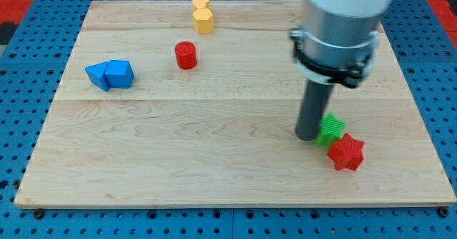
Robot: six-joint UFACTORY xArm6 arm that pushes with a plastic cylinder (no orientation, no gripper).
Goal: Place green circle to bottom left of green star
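My tip (308, 136) rests on the board at the view's right, touching the left side of a green block (331, 130). The rod hides part of that block; its jagged edge suggests the green star. A red star (346, 153) lies against it at its lower right. I see only one green block. No green circle shows; the arm's wide body covers part of the board above the tip.
A red cylinder (186, 55) stands left of centre near the top. Two yellow blocks (203, 15) sit together at the top edge. Two blue blocks (110, 74) lie together at the left. The wooden board (178, 160) ends well right of the red star.
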